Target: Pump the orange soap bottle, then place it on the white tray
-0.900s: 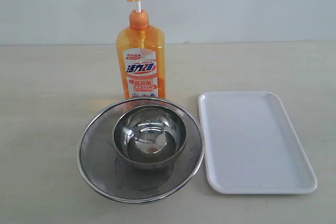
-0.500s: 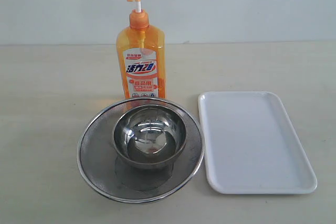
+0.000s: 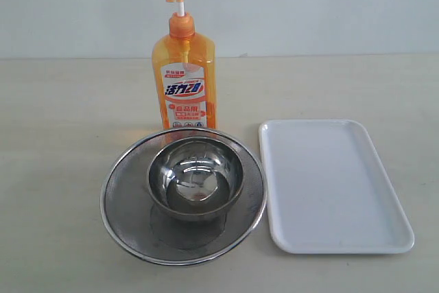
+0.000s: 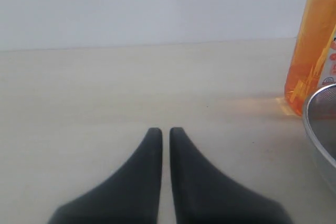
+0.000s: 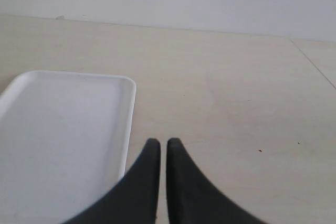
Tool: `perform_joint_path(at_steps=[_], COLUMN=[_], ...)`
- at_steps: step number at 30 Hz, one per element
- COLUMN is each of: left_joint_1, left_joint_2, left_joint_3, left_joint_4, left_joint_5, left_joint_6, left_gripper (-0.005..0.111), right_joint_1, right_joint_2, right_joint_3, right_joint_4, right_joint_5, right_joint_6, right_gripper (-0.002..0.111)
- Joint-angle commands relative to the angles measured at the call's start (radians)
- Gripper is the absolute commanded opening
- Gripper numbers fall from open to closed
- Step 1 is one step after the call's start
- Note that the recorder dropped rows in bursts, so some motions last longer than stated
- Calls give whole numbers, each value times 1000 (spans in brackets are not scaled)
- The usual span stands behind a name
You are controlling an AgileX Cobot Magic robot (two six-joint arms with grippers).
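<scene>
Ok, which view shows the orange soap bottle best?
The exterior view: the orange soap bottle stands upright, pump and label in full, only its foot hidden behind the strainer. The left wrist view catches just part of one side at the frame edge. The right wrist view shows none of it.

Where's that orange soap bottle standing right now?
In the exterior view the orange soap bottle stands upright on the table, left of centre, just behind the mesh strainer, with the white tray further right.
</scene>
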Motion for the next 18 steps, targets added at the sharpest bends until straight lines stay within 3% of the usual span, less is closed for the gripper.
perform_joint_path(at_steps=[1,9,18], left_joint_1=[-2,-2,-2], left_joint_2=[-2,40,275], left_joint_3=[2,-213,-413], left_joint_4=[-18,-44,-91], left_joint_5=[-42,-52,-68], left_joint_6=[-50,-102,-94], left_gripper=[5,5,5], right_joint_1=[-2,-2,-2], right_joint_2=[-6,-6,-6], right_joint_3=[0,0,0], right_joint_4=[-1,-1,-1], right_joint_5=[-7,-7,-7], right_joint_6=[0,0,0], right_gripper=[3,3,3])
